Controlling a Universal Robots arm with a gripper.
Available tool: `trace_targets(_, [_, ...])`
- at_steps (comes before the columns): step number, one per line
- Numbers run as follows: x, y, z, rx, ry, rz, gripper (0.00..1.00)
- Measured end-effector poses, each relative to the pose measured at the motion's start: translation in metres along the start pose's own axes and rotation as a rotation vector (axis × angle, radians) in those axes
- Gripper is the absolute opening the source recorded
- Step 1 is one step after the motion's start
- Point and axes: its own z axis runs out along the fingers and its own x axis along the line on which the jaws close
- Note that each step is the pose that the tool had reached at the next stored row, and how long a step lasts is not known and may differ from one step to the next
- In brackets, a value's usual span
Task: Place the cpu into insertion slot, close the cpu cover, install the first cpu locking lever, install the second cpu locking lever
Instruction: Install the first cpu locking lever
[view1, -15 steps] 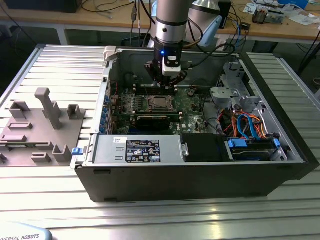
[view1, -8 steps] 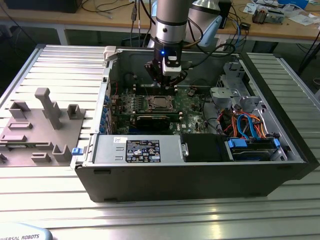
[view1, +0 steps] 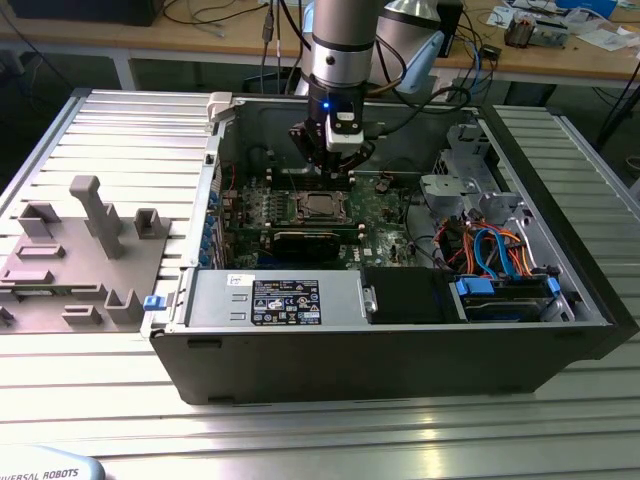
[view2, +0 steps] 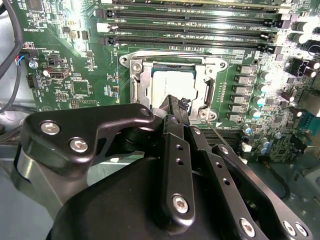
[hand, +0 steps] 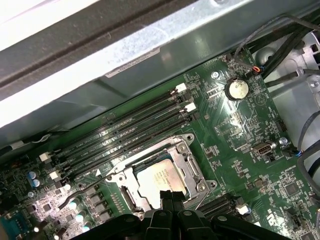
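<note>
The cpu (view2: 167, 82) lies flat in the insertion slot (view2: 220, 62) of the green board, its silver-grey top facing up. The cpu cover (view2: 141, 87) lies down around it as a silvery frame. My gripper (view2: 175, 106) hangs just above the edge of the socket, its black fingers pressed together with nothing seen between them. In the first wrist view the cpu (hand: 160, 177) sits inside the cover (hand: 187, 160), with the gripper (hand: 169, 196) over its near edge. In the exterior view the gripper (view1: 328, 168) is inside the open computer case, right above the cpu (view1: 320, 207).
Long black memory slots (view2: 190, 30) run beside the socket. The case wall (hand: 150, 40) rises close behind them. A drive cage with blue and orange cables (view1: 500, 250) fills the exterior view's right. A grey fixture block (view1: 80, 250) stands outside the case on the left.
</note>
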Motion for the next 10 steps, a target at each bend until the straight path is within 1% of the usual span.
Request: trace_targets(10, [0.0000, 0.0000, 0.0000, -0.0002, -0.0005, -0.010, 0.11])
